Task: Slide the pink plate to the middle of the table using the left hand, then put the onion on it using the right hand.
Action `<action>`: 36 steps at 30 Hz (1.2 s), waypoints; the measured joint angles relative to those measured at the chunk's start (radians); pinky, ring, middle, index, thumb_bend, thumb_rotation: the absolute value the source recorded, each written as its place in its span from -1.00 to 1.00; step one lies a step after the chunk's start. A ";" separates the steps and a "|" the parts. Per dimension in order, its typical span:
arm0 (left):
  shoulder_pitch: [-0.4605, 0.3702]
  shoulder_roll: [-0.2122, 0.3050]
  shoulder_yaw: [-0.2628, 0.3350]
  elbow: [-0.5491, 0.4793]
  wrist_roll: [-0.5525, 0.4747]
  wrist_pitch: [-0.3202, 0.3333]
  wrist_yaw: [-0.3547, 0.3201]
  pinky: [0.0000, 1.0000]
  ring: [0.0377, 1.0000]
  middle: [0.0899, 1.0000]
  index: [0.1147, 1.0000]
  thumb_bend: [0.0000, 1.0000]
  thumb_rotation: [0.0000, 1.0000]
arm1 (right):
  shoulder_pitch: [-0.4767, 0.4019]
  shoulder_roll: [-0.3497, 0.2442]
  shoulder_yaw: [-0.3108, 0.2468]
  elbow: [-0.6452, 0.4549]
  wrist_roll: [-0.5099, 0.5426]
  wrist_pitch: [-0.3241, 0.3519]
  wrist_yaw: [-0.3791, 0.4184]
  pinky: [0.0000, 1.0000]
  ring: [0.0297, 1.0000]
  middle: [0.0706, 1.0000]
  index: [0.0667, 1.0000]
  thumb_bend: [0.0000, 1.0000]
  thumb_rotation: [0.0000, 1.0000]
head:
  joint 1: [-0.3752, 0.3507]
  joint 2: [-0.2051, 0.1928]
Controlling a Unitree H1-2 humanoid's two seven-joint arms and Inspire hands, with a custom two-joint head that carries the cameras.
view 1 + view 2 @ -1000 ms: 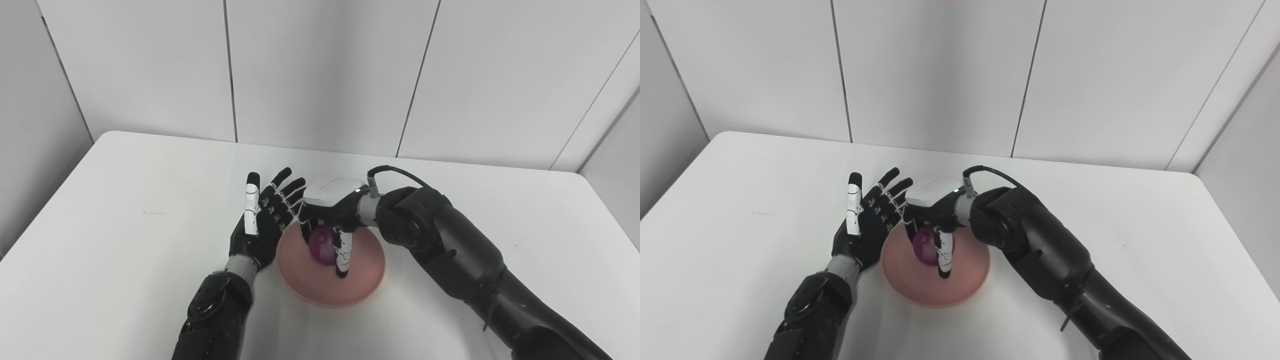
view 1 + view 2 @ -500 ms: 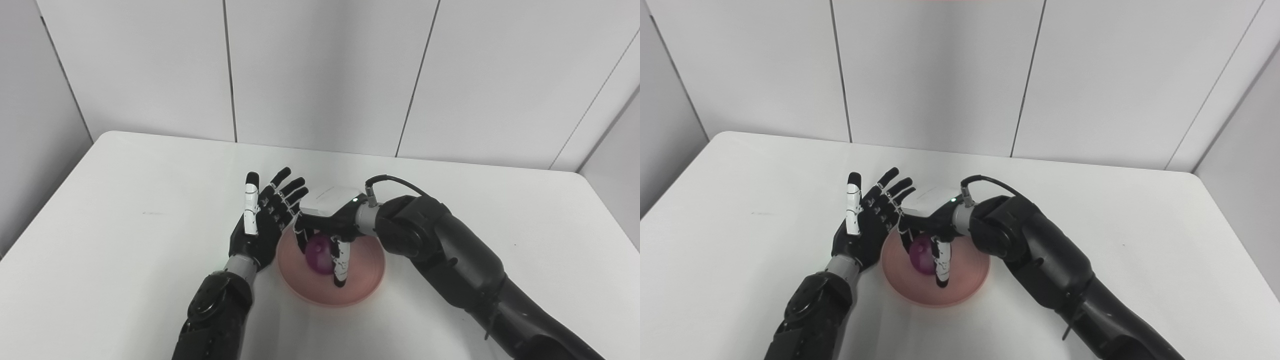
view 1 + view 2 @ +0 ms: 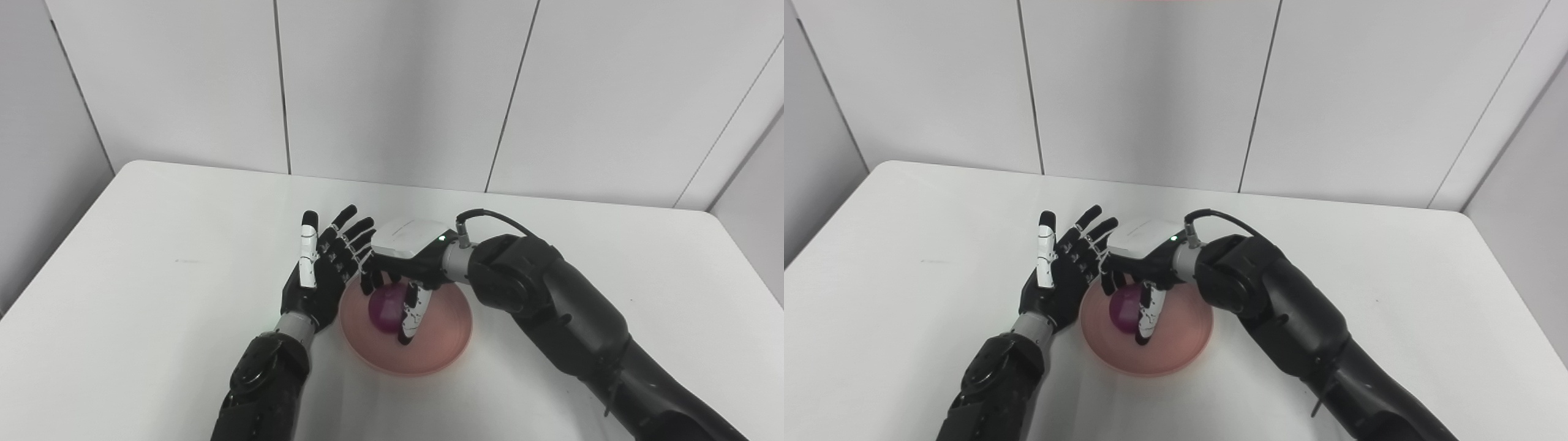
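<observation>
Right now your right hand [image 3: 401, 266] hovers over the round purple onion [image 3: 386, 307], fingers curled around it; whether it grips, you cannot tell. That onion sits in the round pink plate [image 3: 429, 349] mid-tabletop [image 3: 153, 245]. Your left hand [image 3: 321, 269] is spread empty at the plate's 9 o'clock edge.

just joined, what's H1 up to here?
The right hand is over the pink plate near the middle of the table, fingers curled around the onion, which is down on or just above the plate; whether it has let go can't be told. The left hand waits open beside the plate's left rim.
</observation>
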 measured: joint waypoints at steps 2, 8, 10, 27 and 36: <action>0.000 0.000 0.000 0.000 0.000 0.000 0.000 0.63 0.65 0.58 0.68 0.37 0.92 | 0.000 -0.005 -0.009 -0.004 0.003 0.000 0.001 0.15 0.36 0.43 0.30 1.00 -0.36 | -0.002 -0.002; 0.000 0.001 0.000 0.000 0.000 0.000 0.000 0.64 0.65 0.57 0.69 0.36 0.92 | 0.000 -0.011 -0.026 -0.024 0.007 0.000 0.011 0.21 0.41 0.48 0.31 1.00 -0.29 | -0.005 0.000; 0.000 0.001 0.000 0.000 0.000 0.000 0.000 0.65 0.66 0.58 0.69 0.36 0.93 | 0.000 -0.011 -0.027 -0.024 0.009 0.000 0.021 0.15 0.37 0.49 0.31 1.00 -0.28 | -0.005 -0.002; 0.001 0.004 -0.001 -0.002 0.000 0.000 0.000 0.68 0.72 0.66 0.69 0.40 0.89 | -0.029 -0.039 -0.180 -0.077 0.049 0.002 -0.017 0.11 0.39 0.52 0.50 0.83 0.64 | -0.014 0.002; 0.040 0.003 -0.012 -0.088 0.037 0.042 0.052 0.94 0.88 0.78 0.72 0.42 0.94 | 0.094 0.073 -0.468 -0.023 0.362 0.164 -0.138 0.90 0.97 0.98 0.94 0.95 1.00 | -0.018 0.002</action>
